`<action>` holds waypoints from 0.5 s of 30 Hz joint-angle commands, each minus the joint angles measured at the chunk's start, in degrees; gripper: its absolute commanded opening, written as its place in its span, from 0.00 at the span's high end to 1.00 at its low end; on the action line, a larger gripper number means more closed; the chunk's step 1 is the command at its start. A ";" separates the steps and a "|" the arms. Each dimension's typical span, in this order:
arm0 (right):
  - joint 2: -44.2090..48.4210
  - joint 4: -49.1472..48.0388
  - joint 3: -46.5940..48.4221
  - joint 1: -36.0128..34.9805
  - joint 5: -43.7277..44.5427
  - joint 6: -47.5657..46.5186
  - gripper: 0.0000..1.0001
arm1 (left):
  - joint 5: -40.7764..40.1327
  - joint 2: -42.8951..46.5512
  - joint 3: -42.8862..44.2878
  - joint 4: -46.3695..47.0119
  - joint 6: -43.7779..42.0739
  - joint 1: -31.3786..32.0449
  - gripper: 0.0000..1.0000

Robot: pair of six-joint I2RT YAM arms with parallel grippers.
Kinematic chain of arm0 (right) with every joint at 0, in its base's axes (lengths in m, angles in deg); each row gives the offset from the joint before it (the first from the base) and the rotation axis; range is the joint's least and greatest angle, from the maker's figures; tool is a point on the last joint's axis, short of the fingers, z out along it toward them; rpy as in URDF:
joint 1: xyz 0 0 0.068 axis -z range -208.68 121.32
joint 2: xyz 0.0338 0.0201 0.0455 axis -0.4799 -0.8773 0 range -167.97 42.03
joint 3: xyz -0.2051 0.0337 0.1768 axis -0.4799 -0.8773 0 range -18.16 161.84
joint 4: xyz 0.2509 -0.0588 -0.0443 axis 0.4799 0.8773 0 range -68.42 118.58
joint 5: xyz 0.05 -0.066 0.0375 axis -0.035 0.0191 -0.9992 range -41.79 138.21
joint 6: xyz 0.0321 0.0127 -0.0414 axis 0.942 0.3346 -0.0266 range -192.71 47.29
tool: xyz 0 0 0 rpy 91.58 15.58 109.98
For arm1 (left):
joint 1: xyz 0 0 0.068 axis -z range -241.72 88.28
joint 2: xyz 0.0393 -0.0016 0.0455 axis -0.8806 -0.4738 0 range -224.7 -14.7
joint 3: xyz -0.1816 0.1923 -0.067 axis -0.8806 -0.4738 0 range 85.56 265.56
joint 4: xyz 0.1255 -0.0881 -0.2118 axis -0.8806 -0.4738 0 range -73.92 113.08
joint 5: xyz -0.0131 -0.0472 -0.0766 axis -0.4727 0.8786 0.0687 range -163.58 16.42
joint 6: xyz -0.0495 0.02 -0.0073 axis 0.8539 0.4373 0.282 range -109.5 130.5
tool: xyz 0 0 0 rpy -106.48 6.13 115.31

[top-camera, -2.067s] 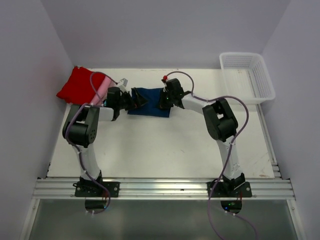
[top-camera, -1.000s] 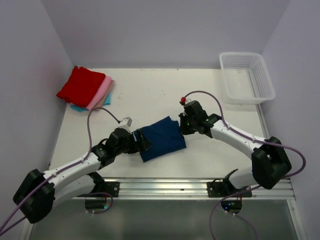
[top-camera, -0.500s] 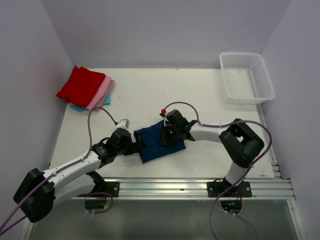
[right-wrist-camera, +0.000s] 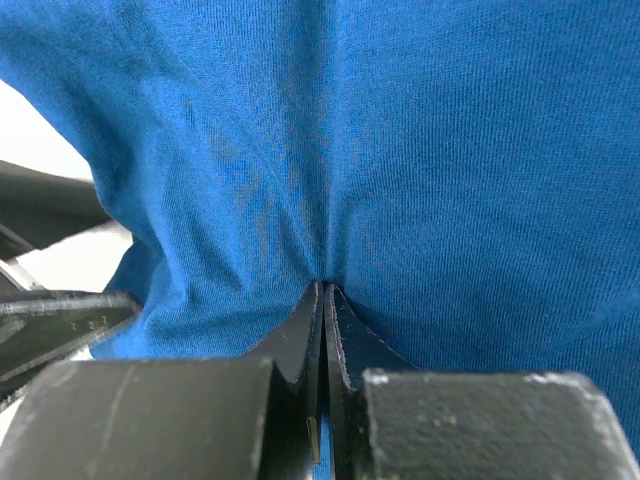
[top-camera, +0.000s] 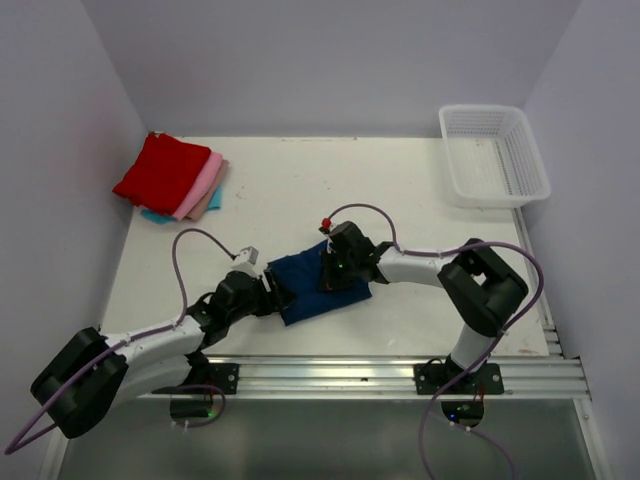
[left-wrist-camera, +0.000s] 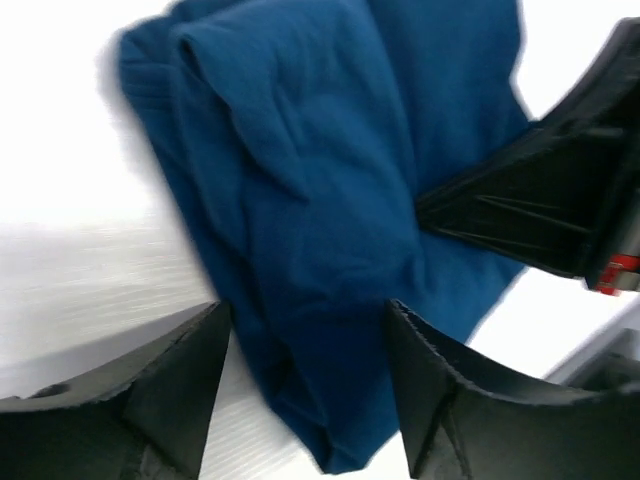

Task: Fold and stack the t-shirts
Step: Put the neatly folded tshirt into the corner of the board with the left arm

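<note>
A folded navy blue t-shirt (top-camera: 318,280) lies near the table's front middle. My left gripper (top-camera: 278,294) is at its left end, open, with the shirt's thick folded edge (left-wrist-camera: 300,330) between the two black fingers (left-wrist-camera: 165,385). My right gripper (top-camera: 331,271) is over the shirt's right half, shut. In the right wrist view its tips (right-wrist-camera: 324,292) press into the blue cloth (right-wrist-camera: 450,160), and creases run out from them. Folded red (top-camera: 162,170), pink (top-camera: 204,187) and teal (top-camera: 153,215) t-shirts are stacked at the back left corner.
A white mesh basket (top-camera: 494,155) stands at the back right corner. The aluminium rail (top-camera: 330,378) with both arm bases runs along the near edge. Grey walls close in the left, back and right sides.
The navy shirt came from beside the stack to the front middle. In the last second my right gripper slid left onto it, and my left jaws narrowed around its edge.
</note>
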 commanded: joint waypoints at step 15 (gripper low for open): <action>2.29 3.11 0.33 -0.40 4.25 -1.97 1.00 | 14.08 -31.12 -0.26 28.46 6.77 0.24 0.48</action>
